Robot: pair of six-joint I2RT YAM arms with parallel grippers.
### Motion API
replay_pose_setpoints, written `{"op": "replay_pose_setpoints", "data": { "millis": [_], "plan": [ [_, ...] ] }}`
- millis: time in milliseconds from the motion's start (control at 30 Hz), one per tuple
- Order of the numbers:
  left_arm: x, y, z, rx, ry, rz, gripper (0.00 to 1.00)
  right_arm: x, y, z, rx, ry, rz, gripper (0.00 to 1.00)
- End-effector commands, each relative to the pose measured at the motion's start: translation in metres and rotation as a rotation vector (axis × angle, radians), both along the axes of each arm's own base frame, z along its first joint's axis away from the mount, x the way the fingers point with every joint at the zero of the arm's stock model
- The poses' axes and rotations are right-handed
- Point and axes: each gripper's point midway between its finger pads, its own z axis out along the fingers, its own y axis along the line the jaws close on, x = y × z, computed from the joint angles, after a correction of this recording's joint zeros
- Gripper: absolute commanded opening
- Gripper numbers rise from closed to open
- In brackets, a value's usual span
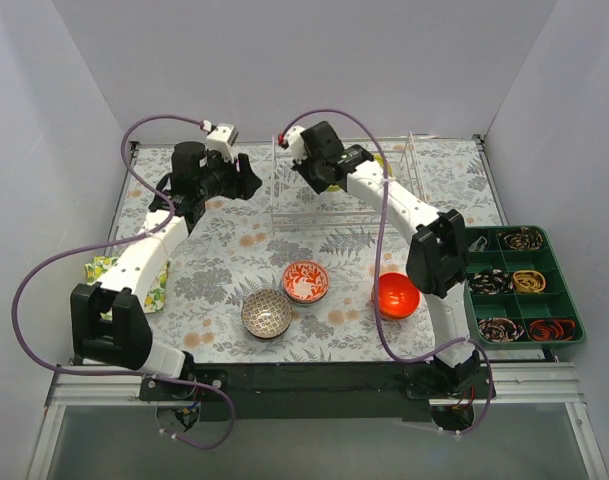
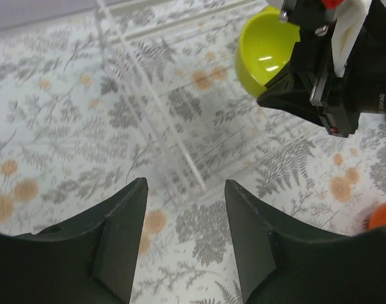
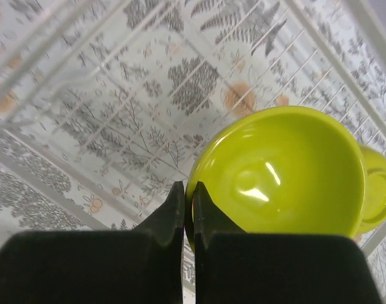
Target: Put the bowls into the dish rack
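While clenched on the near rim of a lime-green bowl, mouth tipped toward the wrist, hovering with the right gripper over the dish rack, its dividers straight below and the rack's length lying left to right. Far nearer than the left gripper, spread empty off the rack's left end. Just beyond, a second lime-green bowl, cut off at the edge. Cannot tell whether base meets wire: hidden underneath.

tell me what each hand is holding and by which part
The right hand pinches a lime-green bowl by its rim; the left hand is open, holding nothing.
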Motion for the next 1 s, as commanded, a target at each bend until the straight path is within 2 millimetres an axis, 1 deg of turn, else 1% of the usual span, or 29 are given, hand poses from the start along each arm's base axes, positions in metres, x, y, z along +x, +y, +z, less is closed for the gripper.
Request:
{"op": "replay_pose_setpoints", "data": {
  "millis": [0,33,67,100,133,167,200,233,267,300,333,367,400,433,467,500,533,567,600,633,667,700,733,767,800,833,867,933,967],
  "plan": [
    [0.019,-0.033,0.055,-0.012,-0.148,-0.221,0.52,0.029,-0.002,0.084,0.333,-0.02,0.008,0.01],
    [0.022,-0.039,0.058,0.013,-0.177,-0.266,0.53,0.031,-0.006,0.096,0.396,-0.013,0.014,0.01],
    [0.029,-0.044,0.051,0.025,-0.161,-0.284,0.55,0.039,-0.023,0.094,0.445,0.016,-0.011,0.01],
    [0.035,-0.052,0.068,0.031,-0.2,-0.295,0.55,0.039,-0.02,0.112,0.549,0.018,0.013,0.01],
    [0.04,-0.056,0.07,0.042,-0.205,-0.307,0.55,0.049,-0.037,0.117,0.595,0.019,-0.009,0.01],
    [0.045,-0.061,0.057,0.051,-0.163,-0.324,0.52,0.048,-0.04,0.111,0.634,0.044,0.005,0.01],
    [0.046,-0.068,0.055,0.057,-0.158,-0.346,0.51,0.045,-0.035,0.129,0.72,0.042,0.076,0.01],
    [0.051,-0.071,0.063,0.08,-0.191,-0.363,0.46,0.052,-0.047,0.132,0.751,0.035,0.07,0.01],
    [0.052,-0.073,0.057,0.09,-0.176,-0.377,0.41,0.055,-0.052,0.133,0.785,0.037,0.078,0.01],
    [0.06,-0.078,0.043,0.104,-0.153,-0.387,0.22,0.051,-0.05,0.14,0.875,0.06,0.127,0.01],
    [0.065,-0.079,0.048,0.111,-0.163,-0.385,0.12,0.056,-0.062,0.142,0.915,0.061,0.125,0.01],
    [0.072,-0.081,0.044,0.115,-0.157,-0.382,0.03,0.055,-0.064,0.144,0.952,0.074,0.134,0.01],
    [0.079,-0.084,0.031,0.118,-0.128,-0.38,0.0,0.05,-0.064,0.142,0.987,0.106,0.177,0.01],
    [0.086,-0.087,0.038,0.116,-0.141,-0.379,0.0,0.054,-0.067,0.152,1.034,0.099,0.188,0.01],
    [0.089,-0.089,0.037,0.115,-0.139,-0.385,0.0,0.054,-0.068,0.155,1.058,0.109,0.207,0.01],
    [0.091,-0.093,0.036,0.111,-0.138,-0.394,0.0,0.052,-0.067,0.153,1.08,0.142,0.229,0.01],
    [0.096,-0.099,0.026,0.103,-0.119,-0.406,0.0,0.054,-0.07,0.158,1.112,0.156,0.222,0.01],
    [0.1,-0.103,0.033,0.091,-0.134,-0.409,0.0,0.052,-0.07,0.158,1.118,0.169,0.242,0.01],
    [0.101,-0.111,0.031,0.083,-0.129,-0.423,0.0,0.051,-0.069,0.156,1.122,0.178,0.261,0.01],
    [0.105,-0.117,0.02,0.066,-0.105,-0.444,0.0,0.05,-0.067,0.156,1.124,0.177,0.279,0.01],
    [0.11,-0.119,0.025,0.051,-0.11,-0.439,0.0,0.049,-0.067,0.157,1.138,0.189,0.284,0.01],
    [0.112,-0.122,0.021,0.031,-0.092,-0.433,0.0,0.051,-0.068,0.152,1.147,0.204,0.282,0.01],
    [0.115,-0.126,0.01,0.025,-0.084,-0.443,0.0,0.053,-0.069,0.145,1.157,0.22,0.274,0.01],
    [0.114,-0.132,0.008,0.018,-0.082,-0.463,0.0,0.054,-0.069,0.144,1.176,0.232,0.269,0.01],
    [0.117,-0.134,0.006,0.01,-0.076,-0.462,0.0,0.058,-0.07,0.137,1.188,0.246,0.263,0.01],
    [0.12,-0.138,-0.002,0.001,-0.062,-0.476,0.0,0.056,-0.071,0.127,1.207,0.277,0.251,0.01],
    [0.124,-0.138,0.002,0.005,-0.08,-0.476,0.0,0.056,-0.07,0.128,1.237,0.267,0.286,0.01],
    [0.132,-0.138,-0.005,0.037,-0.098,-0.464,0.0,0.058,-0.069,0.117,1.258,0.284,0.284,0.01],
    [0.136,-0.138,-0.011,0.055,-0.095,-0.442,0.0,0.064,-0.069,0.109,1.28,0.302,0.258,0.01]
  ]
}}
